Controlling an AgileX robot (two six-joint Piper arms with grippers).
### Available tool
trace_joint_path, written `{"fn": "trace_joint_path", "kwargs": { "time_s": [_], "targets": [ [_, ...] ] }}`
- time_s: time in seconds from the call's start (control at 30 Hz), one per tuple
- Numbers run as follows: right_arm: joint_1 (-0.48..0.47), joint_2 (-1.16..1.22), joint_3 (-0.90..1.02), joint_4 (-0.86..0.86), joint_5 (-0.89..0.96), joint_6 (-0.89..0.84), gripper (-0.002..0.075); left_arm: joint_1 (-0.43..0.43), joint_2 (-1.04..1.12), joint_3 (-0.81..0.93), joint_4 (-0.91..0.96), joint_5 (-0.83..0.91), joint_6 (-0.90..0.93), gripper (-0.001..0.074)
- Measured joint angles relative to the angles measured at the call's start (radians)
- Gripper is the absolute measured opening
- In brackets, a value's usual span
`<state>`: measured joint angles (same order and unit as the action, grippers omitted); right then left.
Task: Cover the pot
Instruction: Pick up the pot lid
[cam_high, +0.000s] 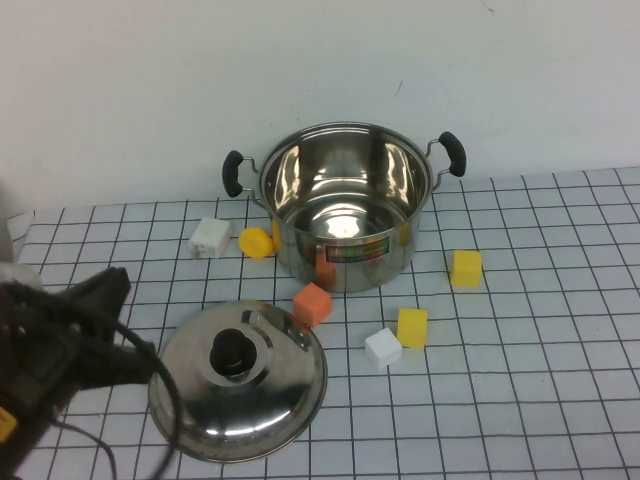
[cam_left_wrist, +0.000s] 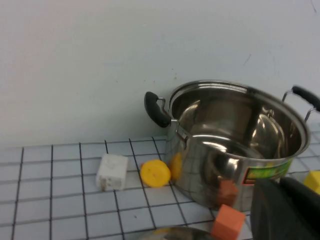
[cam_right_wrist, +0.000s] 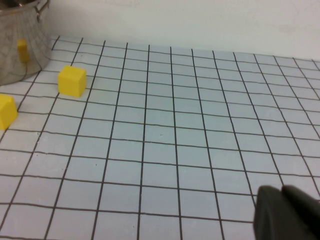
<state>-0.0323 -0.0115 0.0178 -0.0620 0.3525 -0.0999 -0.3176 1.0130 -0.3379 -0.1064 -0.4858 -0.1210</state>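
Mat (cam_high: 560, 330): L-gripper (cam_high: 112, 288) by lid (cam_high: 250, 425), R-gripper (cam_right_wrist: 287, 212) low

The left gripper (cam_high: 105, 290) is cut by the edge; the right gripper (cam_right_wrist: 287, 212) shows only a dark corner.

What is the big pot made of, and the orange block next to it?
The pot looks like polished steel: it mirrors the blocks. The orange block looks matte, maybe foam or plastic. The left tool is near the lid; the right tool hovers over bare table.
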Motion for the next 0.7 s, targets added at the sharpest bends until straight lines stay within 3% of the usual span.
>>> {"fn": "trace_joint_path", "kwargs": {
  "time_s": [0.1, 0.2, 0.4, 0.47, 0.7],
  "targets": [
    [0.0, 0.0, 0.0, 0.0, 0.0, 0.0, 0.0009, -0.005, 0.084, 0.046, 0.049, -0.151, 0.027, 0.0015],
    [0.0, 0.0, 0.0, 0.0, 0.0, 0.0, 0.0009, -0.005, 0.193, 0.047, 0.106, -0.281, 0.039, 0.0103],
    [0.0, 0.0, 0.0, 0.0, 0.0, 0.0, 0.0009, -0.005, 0.48, 0.04, 0.118, -0.532, 0.049, 0.0487],
    [0.0, 0.0, 0.0, 0.0, 0.0, 0.0, 0.0009, -0.005, 0.584, 0.027, 0.115, -0.564, 0.057, 0.057],
    [0.0, 0.0, 0.0, 0.0, 0.0, 0.0, 0.0009, -0.019, 0.885, -0.031, 0.131, -0.644, 0.07, 0.0619]
  ]
}}
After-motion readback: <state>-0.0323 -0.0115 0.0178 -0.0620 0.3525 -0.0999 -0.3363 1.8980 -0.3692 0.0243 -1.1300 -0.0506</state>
